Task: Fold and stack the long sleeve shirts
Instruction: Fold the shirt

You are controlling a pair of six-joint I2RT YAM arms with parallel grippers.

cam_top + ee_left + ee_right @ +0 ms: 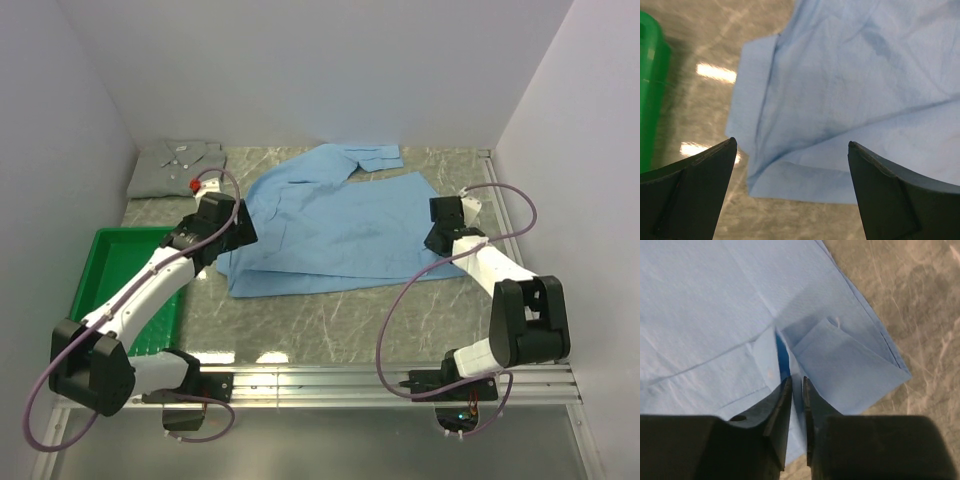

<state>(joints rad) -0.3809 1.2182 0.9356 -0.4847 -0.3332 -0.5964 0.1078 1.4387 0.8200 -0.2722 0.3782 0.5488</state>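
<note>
The light blue shirt (335, 225) lies spread and partly folded on the table's middle, a sleeve at the back. The pale grey-green shirt (178, 167) lies folded at the back left. My left gripper (232, 232) is open, above the blue shirt's left lower corner (790, 165), holding nothing. My right gripper (437, 238) is shut on a fold of the blue shirt's right edge (840, 365); cloth is pinched between its fingertips (797, 382).
A green plastic tray (110, 262) sits at the left, beside the left arm; its rim shows in the left wrist view (650, 85). White walls close the left, back and right. A metal rail (380, 378) runs along the near edge.
</note>
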